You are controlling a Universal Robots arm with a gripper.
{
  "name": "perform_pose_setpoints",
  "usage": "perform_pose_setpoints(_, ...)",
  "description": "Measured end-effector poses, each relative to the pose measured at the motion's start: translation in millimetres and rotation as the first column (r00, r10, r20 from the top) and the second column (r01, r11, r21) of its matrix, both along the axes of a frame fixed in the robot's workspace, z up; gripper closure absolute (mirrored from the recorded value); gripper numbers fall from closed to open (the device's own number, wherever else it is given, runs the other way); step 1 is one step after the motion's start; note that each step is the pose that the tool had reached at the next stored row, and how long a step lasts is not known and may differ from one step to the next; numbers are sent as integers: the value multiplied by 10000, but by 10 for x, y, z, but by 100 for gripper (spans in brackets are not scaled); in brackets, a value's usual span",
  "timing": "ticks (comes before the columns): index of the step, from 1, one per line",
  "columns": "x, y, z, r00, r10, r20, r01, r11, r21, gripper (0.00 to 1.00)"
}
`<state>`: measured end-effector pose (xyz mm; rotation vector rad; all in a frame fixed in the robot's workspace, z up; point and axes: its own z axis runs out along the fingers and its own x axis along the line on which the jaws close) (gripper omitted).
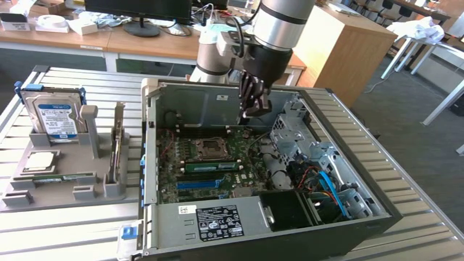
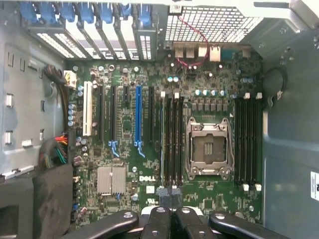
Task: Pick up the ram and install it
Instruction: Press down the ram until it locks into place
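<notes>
**A:** How far along is it?

**B:** Far along, I judge. The fingers [image 1: 249, 98] are pressed together with nothing between them. They hang above the open computer case [image 1: 151, 103], over the motherboard [image 1: 168, 190]. What I take for the ram [image 1: 210, 166], a narrow green board on edge, stands in a slot just beside the processor socket [image 1: 210, 145]. It is on the side towards the blue expansion slot [image 1: 195, 185].

**A:** So it is installed?

**B:** It looks seated in the exterior view. I cannot tell whether the end latches are snapped home. There is one doubt: a second green stick [image 1: 62, 178] stands on edge in the grey tray [image 1: 69, 157] on the counter [image 1: 73, 228], at the exterior view's left. If that one is meant, nothing is done yet.

**A:** And from the wrist?

**B:** The closed fingers [image 2: 158, 219] line up with the bank of memory slots [image 2: 172, 144] beside the socket. I cannot make out a stick in them from that angle.

**A:** What else is around?

**B:** In the tray a hard drive [image 1: 52, 117] stands upright, and a silver processor chip [image 1: 40, 160] lies near it. Inside the case, the metal drive cage [image 1: 290, 133] sits just beside the fingers. Blue cables [image 1: 327, 182] run at the exterior view's right.

**A:** Does anything stand in the way?

**B:** The case walls and the cage hem in the slots from the sides. The space straight above the slots looks free.
</notes>
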<state>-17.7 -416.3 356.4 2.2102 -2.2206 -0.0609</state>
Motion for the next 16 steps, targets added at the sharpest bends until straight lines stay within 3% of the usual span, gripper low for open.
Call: perform_pose_setpoints(16,188,0,0,10000,-2,0,2,10000,-1,90)
